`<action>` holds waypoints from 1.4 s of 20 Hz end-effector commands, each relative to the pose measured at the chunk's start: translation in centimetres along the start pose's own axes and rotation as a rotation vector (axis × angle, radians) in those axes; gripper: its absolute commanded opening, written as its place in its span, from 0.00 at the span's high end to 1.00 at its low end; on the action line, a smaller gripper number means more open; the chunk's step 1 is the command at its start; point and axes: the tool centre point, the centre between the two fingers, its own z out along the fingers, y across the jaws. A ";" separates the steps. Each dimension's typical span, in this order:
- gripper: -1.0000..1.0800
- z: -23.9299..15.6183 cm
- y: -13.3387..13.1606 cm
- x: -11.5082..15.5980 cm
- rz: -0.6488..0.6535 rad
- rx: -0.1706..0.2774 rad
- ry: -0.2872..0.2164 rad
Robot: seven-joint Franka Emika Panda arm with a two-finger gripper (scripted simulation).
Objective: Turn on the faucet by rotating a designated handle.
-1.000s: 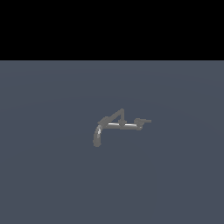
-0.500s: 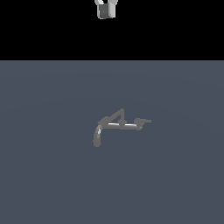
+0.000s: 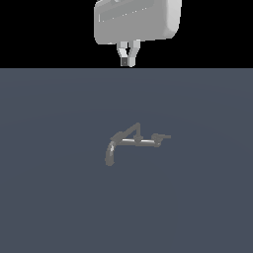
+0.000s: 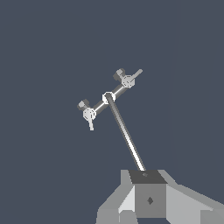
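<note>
Exterior view shows the gripper [image 3: 128, 61], fingers nearly together and empty, high above and well apart from the faucet [image 3: 133, 142] on the grey floor, its handle [image 3: 163, 137] untouched, so approach and turning remain.

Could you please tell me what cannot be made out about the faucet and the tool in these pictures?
- Tool: its body is cut off by the exterior view's top edge.
- Faucet: too small in the exterior view to show how the handle is turned.
- Spout: its far end lies behind the tool in the wrist view.
</note>
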 end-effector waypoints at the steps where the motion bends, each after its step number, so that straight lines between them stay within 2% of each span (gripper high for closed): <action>1: 1.00 1.8 -0.5 1.2 0.067 -0.001 -0.001; 14: 1.00 11.2 -1.4 8.1 0.414 -0.016 -0.003; 28: 1.00 21.2 0.6 15.6 0.792 -0.033 -0.004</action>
